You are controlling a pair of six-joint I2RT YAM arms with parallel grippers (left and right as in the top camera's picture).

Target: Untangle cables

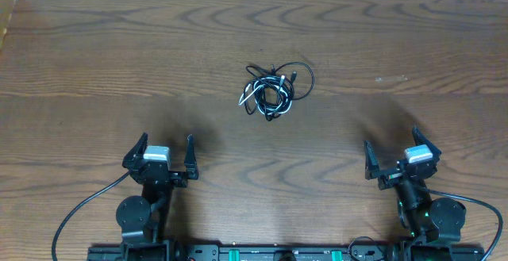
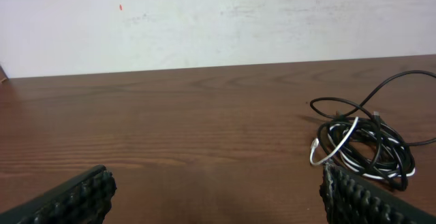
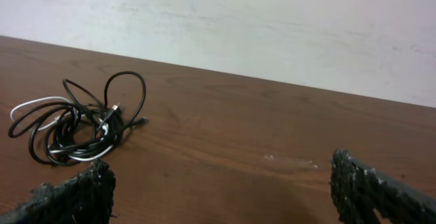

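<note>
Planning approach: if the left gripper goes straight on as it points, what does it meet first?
Way looks free: only bare table ahead of the left gripper, up to the far wall. The cables lie off to its right, probably clear of the line.

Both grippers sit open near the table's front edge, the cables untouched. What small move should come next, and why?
Probably advance the left gripper toward the cables, aiming at the white cable looping out on its side. The bundle lies knotted mid-table, well ahead of both open grippers, and the right gripper looks slightly farther.
</note>
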